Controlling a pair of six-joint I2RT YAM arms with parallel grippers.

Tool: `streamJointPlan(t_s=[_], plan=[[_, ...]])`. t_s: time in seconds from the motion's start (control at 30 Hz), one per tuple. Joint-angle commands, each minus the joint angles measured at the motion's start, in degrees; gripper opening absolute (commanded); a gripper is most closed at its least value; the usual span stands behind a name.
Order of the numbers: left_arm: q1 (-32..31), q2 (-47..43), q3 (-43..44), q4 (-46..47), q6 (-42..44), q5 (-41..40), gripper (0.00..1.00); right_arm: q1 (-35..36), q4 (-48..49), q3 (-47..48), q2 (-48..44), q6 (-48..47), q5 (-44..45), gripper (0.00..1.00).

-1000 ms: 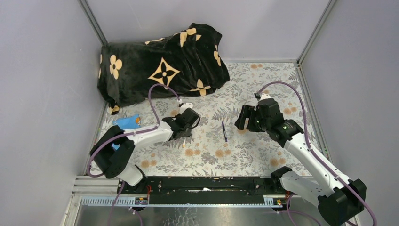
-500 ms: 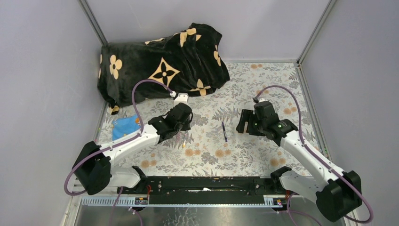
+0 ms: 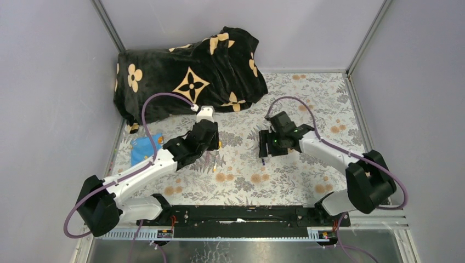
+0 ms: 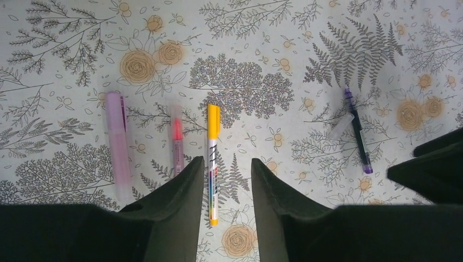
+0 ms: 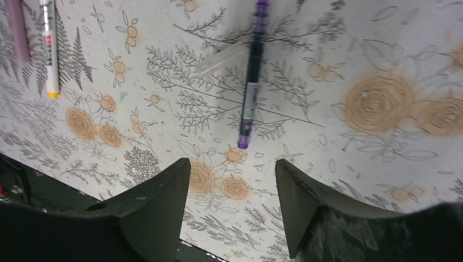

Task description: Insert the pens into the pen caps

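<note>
Hovering over blue pen (image 5: 250, 93): R fingers (image 5: 158, 202) (spread).

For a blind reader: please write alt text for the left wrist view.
A lilac pen, a red pen, a white pen and a dark blue pen lie on a flowered tablecloth. The open left gripper hangs over the white one.

Lilac pen (image 4: 117, 143), red-cored pen (image 4: 176, 139) and yellow-capped white pen (image 4: 212, 164) lie flat, roughly parallel, close together; dark purple pen (image 4: 357, 134) lies well apart, clear cap (image 4: 341, 126) touching it.
</note>
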Motion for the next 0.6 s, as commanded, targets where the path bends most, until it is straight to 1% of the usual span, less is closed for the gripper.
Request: streamJointPlan(t_s=[0.0,0.17,0.37,0.53,0.57], plan=[[0.03,-1.88,-1.15,-0.14,-0.5,-2.26,0.44,5.04,0.68,4.06,4.91,-0.83,5.43,0.64],[0.06,-2.37,-1.59,-0.21,-0.7,-1.91,0.44,7.15,1.4,5.22,9.03,0.1,10.36,0.59],[0.02,-2.59,-1.74,-0.13,-1.08,-1.43,0.44,8.18,1.95,6.33,13.49,0.04,12.29,0.51],[0.05,-3.54,-1.97,-0.27,-1.53,-2.28,0.45,8.28,2.47,6.26,15.92,-0.41,12.99,0.38],[0.06,-3.64,-1.98,-0.31,-1.61,-2.38,0.45,8.25,2.6,6.15,16.18,-0.47,13.12,0.37]])
